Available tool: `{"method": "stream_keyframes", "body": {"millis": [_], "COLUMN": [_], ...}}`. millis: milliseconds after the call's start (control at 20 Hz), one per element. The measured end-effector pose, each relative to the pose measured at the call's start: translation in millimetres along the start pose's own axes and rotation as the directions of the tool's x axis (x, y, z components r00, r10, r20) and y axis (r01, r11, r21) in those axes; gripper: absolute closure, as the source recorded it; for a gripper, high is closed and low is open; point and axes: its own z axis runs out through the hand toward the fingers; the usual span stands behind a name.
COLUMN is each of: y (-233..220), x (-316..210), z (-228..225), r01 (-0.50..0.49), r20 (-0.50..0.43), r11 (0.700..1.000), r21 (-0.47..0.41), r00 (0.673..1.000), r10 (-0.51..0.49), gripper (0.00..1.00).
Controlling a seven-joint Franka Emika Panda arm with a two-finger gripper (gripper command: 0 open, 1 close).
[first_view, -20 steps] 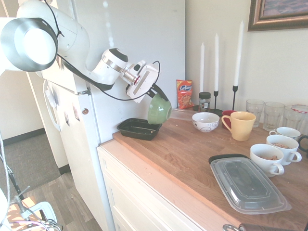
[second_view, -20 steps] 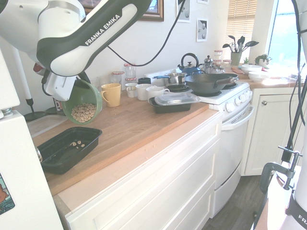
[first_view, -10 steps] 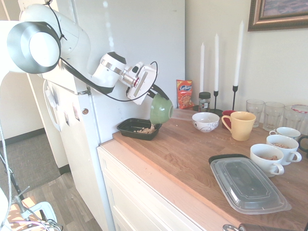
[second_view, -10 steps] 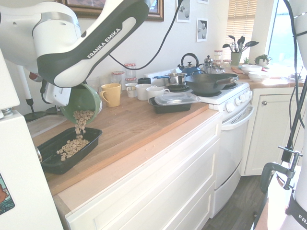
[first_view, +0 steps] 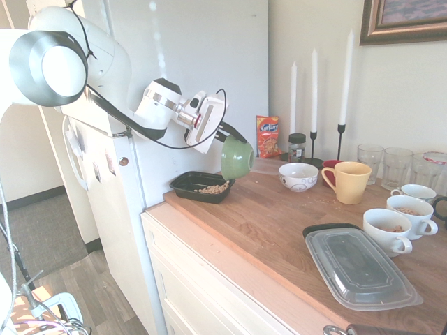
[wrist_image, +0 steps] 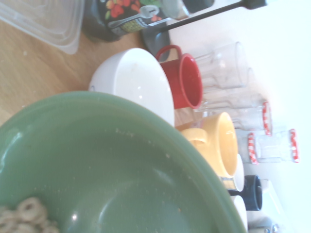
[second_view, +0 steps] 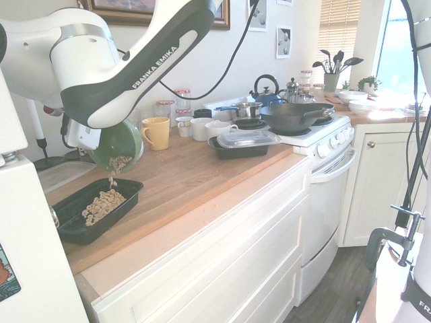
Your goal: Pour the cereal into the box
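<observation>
The end effector (first_view: pixel 221 131) was closed on the rim of the green bowl (first_view: pixel 237 158), tilting it so the cereal (second_view: pixel 103 206) could fall. The box (second_view: pixel 82 234) stood below on the worktop (second_view: pixel 195 176), catching it.

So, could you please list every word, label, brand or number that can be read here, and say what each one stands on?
"FRANKA EMIKA" – on the robot arm.
"FRA", cut off by the picture's edge – on the white part at the lower right of the second exterior view.
Too small or blurred to read surely: the lettering on the orange-red snack bag and the print on the dark jar's label.
I can make out no numbers.
</observation>
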Motion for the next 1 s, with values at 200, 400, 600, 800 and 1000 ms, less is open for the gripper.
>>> {"method": "stream_keyframes", "body": {"millis": [200, 400, 600, 800, 1000], "y": [2, 4, 5, 5, 6], "x": [-7, -13, -21, -23, -21], "z": [-2, -7, -10, -12, -14], "r01": [0.007, 0.014, 0.025, 0.022, 0.02], "r20": [-0.027, -0.054, -0.087, -0.109, -0.127], "r11": [1.0, 1.0, 0.999, 0.999, 0.999], "r21": [-0.014, -0.021, -0.027, -0.031, -0.044], "r00": [1.0, 0.998, 0.996, 0.994, 0.992], "r10": [-0.007, -0.015, -0.027, -0.025, -0.026], "gripper": [1.0, 1.0, 1.0, 1.0, 1.0]}}
